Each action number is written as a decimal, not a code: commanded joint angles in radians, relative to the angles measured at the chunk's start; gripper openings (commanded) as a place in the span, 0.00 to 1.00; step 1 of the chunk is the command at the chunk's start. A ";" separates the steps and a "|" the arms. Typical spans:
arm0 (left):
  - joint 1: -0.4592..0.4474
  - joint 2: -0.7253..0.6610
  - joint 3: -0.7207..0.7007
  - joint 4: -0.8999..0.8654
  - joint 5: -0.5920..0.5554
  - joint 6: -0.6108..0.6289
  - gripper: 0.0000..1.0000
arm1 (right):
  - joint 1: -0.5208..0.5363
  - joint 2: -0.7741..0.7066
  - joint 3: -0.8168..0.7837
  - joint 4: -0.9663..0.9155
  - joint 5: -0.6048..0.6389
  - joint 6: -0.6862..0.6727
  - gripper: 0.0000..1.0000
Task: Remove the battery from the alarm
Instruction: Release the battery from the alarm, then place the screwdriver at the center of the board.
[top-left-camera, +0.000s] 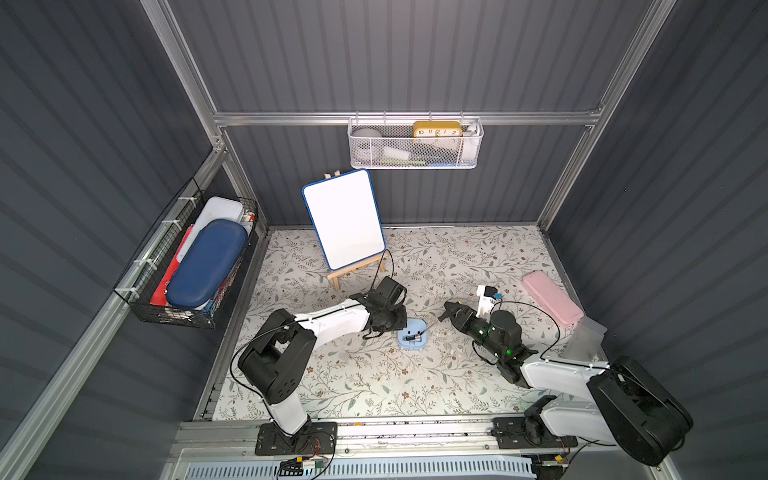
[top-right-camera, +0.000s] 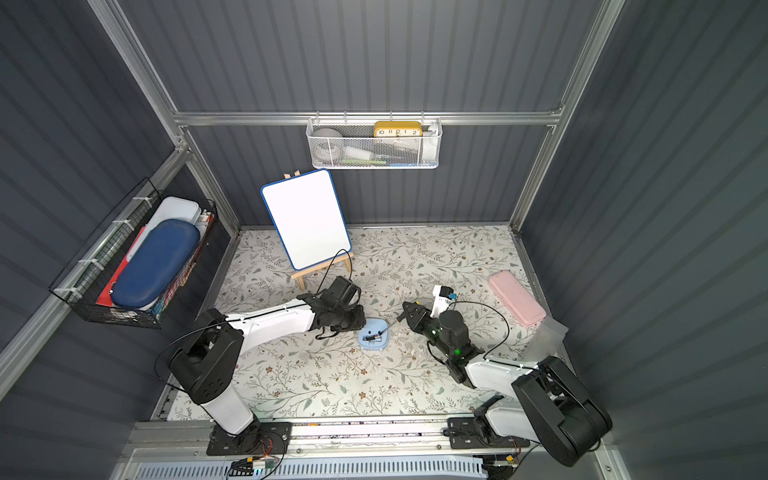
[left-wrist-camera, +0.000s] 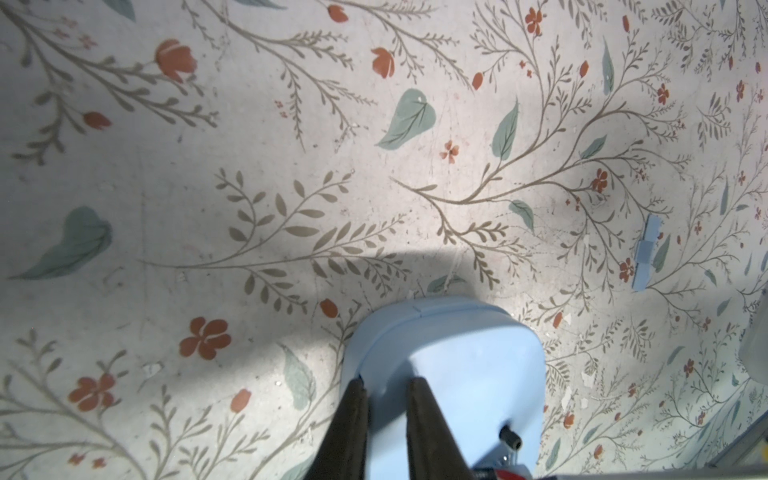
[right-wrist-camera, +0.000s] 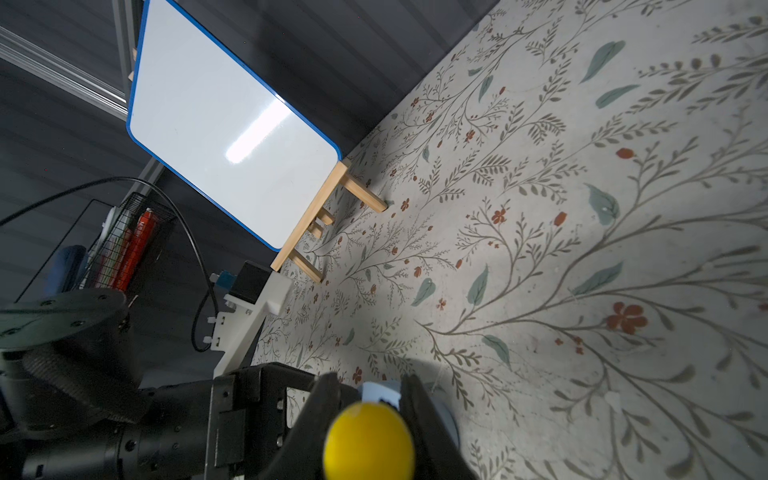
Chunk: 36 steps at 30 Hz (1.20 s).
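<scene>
Two hands meet at the middle of the bench (top-left-camera: 374, 386); the task is judged to be part done. The alarm (top-left-camera: 411, 341) lies face down with its back up and its slot exposed. The left hand (left-wrist-camera: 387, 382) is narrow, with its fingertips on the alarm's back near the rim; whether it clamps a ridge or only presses down cannot be told. The right hand (right-wrist-camera: 370, 386) is closed on the screwdriver (right-wrist-camera: 369, 440), whose tip reaches the slot. The battery (top-left-camera: 410, 338) sits in the slot, not yet out; prying it free and lifting it clear are left. A small light-blue flat piece (left-wrist-camera: 646, 253) lies on the bench apart from the alarm; it is probably the slot cover, already off.

Hidden or unclear: the dial faces the bench; the left wrist view cuts the slot off at the frame edge; in the right wrist view the yellow handle end masks the tip; in both top views the battery is too small to show whether an end has lifted.
</scene>
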<state>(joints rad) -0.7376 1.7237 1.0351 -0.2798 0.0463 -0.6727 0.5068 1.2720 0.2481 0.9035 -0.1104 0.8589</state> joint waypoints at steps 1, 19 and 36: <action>-0.003 0.027 -0.029 -0.045 0.012 0.010 0.21 | -0.002 0.007 0.004 0.054 -0.024 0.024 0.00; -0.003 0.018 -0.014 -0.065 -0.002 0.009 0.20 | -0.004 -0.288 0.090 -0.410 0.142 -0.136 0.00; -0.002 -0.215 -0.074 -0.087 -0.062 0.005 0.30 | -0.046 0.302 0.876 -1.723 -0.011 -0.441 0.00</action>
<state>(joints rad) -0.7391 1.5684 0.9905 -0.3450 0.0021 -0.6724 0.4679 1.5314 1.0657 -0.6464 -0.0933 0.4709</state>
